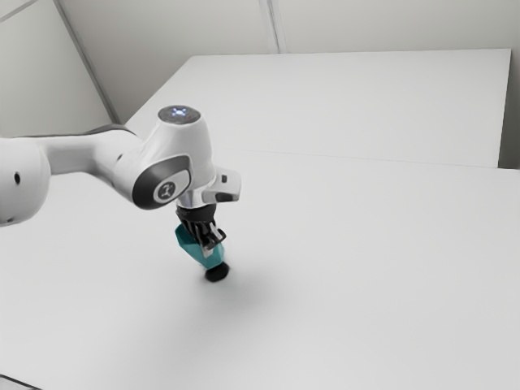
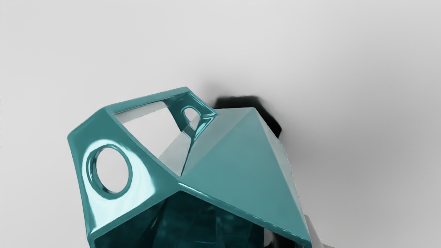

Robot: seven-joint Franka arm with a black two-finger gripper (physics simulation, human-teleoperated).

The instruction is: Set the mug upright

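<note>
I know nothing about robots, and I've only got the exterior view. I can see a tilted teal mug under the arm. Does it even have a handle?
Observer: It does. The wrist view shows an angular handle joined to the side of the mug.
Visitor: Oh, nice! And which way does the mouth face?
Observer: Toward the wrist camera, which looks partly into the mug's dark inside.
Visitor: So what's it being held by?
Observer: Its wall: one of the fingers is inside the mouth, the other outside.
</note>
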